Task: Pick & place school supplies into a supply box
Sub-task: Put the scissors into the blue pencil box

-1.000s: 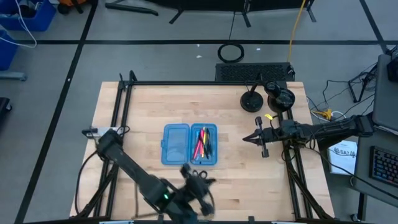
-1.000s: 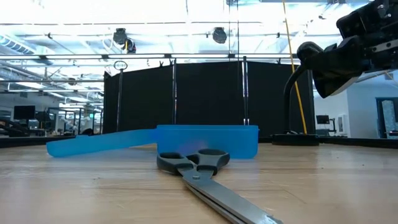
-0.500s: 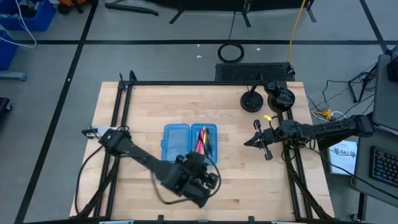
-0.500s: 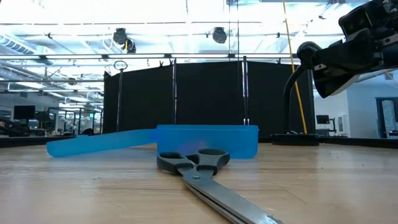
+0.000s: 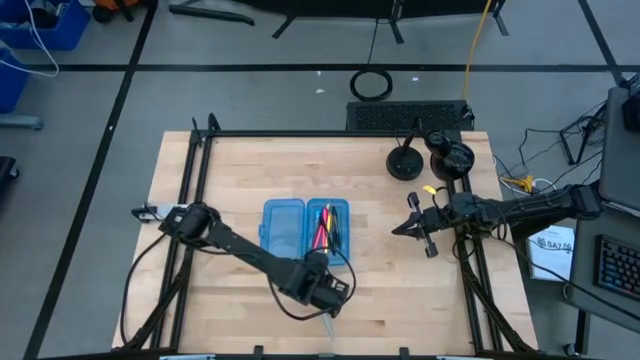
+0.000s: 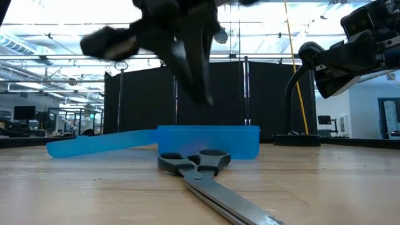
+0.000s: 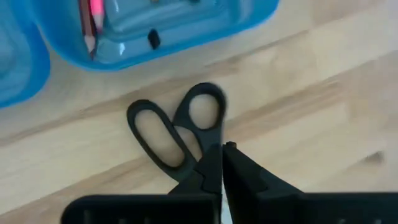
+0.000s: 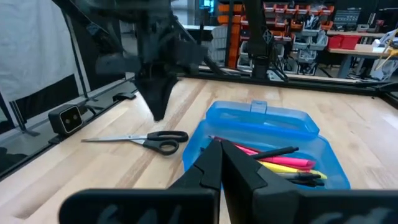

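The black-handled scissors [image 7: 168, 134] lie flat on the table just near-side of the supply box [image 5: 305, 232], with their blades [image 6: 231, 203] pointing to the near edge. The blue box lies open. Pink, yellow, red and black pens [image 8: 280, 160] lie in its right half. My left gripper [image 7: 222, 155] hangs shut above the scissors, close to where the handles meet the blades, and points steeply down. It stands well clear of them in the low view [image 6: 203, 94]. My right gripper [image 5: 398, 227] waits shut to the right of the box, pointing level toward it.
The box's open lid half [image 5: 283, 232] lies to the left of the filled half. Two black round stands [image 5: 405, 163] [image 5: 450, 158] sit at the table's far right. Black frame rails [image 5: 190, 200] run along the table's left and right edges.
My left gripper has come almost straight down over the scissors, dropping into the low view from above. Its wrist has rolled as it came. The scissors and the box have stayed put.
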`<state>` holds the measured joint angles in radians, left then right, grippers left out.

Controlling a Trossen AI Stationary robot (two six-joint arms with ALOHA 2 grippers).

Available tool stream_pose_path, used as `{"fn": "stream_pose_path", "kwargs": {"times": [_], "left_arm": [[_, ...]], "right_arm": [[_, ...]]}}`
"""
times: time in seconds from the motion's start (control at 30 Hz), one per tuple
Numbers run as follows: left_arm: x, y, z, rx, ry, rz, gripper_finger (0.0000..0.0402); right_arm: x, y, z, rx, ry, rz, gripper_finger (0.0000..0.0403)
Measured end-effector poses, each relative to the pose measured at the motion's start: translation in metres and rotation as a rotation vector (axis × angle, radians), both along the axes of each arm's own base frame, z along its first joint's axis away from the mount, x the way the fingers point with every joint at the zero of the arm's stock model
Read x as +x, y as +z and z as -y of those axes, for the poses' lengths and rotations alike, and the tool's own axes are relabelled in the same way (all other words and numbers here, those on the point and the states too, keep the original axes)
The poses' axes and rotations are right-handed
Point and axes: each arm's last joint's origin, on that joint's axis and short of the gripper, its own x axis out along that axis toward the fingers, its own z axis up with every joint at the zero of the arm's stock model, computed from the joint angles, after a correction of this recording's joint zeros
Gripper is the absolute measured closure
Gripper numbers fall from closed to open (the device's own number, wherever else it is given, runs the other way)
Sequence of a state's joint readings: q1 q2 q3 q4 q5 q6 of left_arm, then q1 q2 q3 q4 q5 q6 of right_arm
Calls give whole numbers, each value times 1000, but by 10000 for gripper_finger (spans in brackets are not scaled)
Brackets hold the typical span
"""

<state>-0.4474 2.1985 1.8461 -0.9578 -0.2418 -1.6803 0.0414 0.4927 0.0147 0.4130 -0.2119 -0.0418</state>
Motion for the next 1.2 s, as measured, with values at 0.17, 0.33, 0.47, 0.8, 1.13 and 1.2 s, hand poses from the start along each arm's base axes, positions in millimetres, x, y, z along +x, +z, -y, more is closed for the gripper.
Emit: {"fn": "stream_pose_path", "kwargs": {"times": [0.17, 0.33, 0.47, 0.8, 1.13, 1.2], "left_arm": [[0, -15, 6, -84, -31, 18, 358], [-3, -18, 17, -117, -32, 34, 311], [-4, -18, 15, -88, -14, 27, 289], [-4, -20, 4, -65, 1, -21, 262], [7, -46, -12, -82, 61, -88, 256], [8, -48, -12, -89, 80, -92, 256]], "right_arm": [[0, -3, 0, -10, 0, -27, 403], [0, -4, 0, -31, 2, -30, 403], [0, -3, 0, -31, 2, -21, 403], [0, -2, 0, -24, 1, -17, 403], [-1, -6, 0, -24, 2, -51, 403], [-1, -6, 0, -24, 2, -53, 403]]}}
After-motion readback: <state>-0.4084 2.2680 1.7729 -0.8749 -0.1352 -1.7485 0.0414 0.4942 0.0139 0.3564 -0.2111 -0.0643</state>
